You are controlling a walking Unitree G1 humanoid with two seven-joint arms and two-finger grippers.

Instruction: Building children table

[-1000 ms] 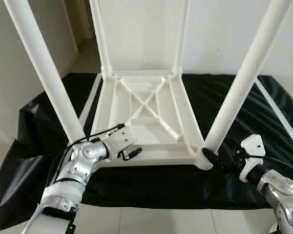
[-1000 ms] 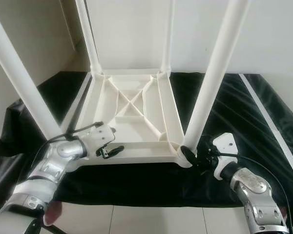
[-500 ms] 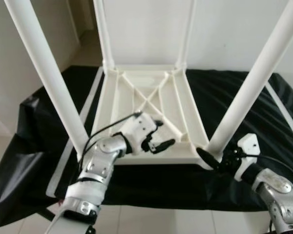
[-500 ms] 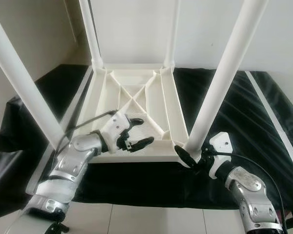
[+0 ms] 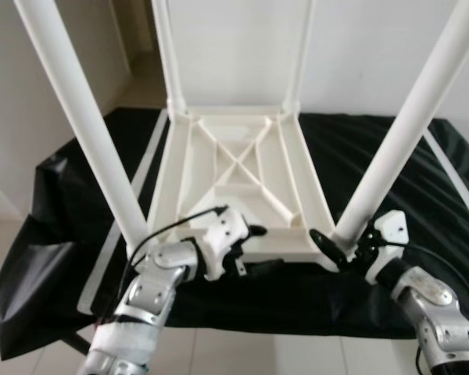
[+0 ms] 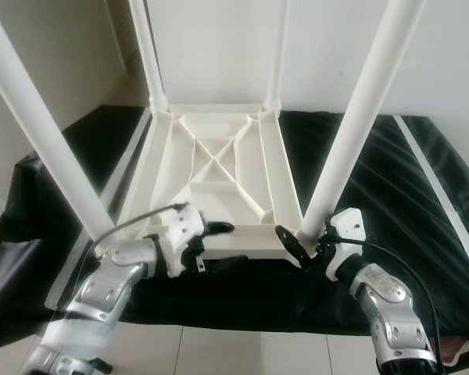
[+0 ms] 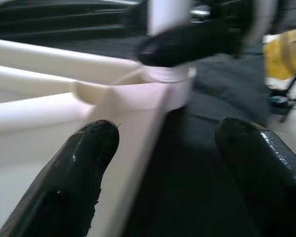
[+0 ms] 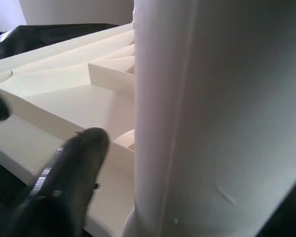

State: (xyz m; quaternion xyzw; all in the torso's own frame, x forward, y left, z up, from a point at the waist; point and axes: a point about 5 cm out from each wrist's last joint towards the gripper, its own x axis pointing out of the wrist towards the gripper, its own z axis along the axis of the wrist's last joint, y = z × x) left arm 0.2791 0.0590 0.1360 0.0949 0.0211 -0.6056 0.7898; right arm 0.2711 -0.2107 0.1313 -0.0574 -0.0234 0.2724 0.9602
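A white children's table (image 5: 291, 248) lies upside down on a black cloth (image 5: 399, 156), its legs pointing up. My left gripper (image 5: 259, 248) is open at the near rim, with one finger over the ribbed underside and the other over the cloth outside. In the left wrist view, that rim runs between the fingertips (image 7: 84, 168). My right gripper (image 5: 342, 244) is at the base of the near right leg (image 5: 399, 133), with one finger beside it. The right wrist view has that leg (image 8: 207, 118) close against one black finger (image 8: 69, 177).
The near left leg (image 5: 82, 125) rises just left of my left arm. The two far legs (image 5: 166, 55) stand by the white wall. The cloth hangs over the near edge above a pale tiled floor (image 5: 258, 351). An open passage lies at the far left.
My left gripper has moved to the right along the near rim. The right gripper has stayed at the leg base. The camera has shifted slightly.
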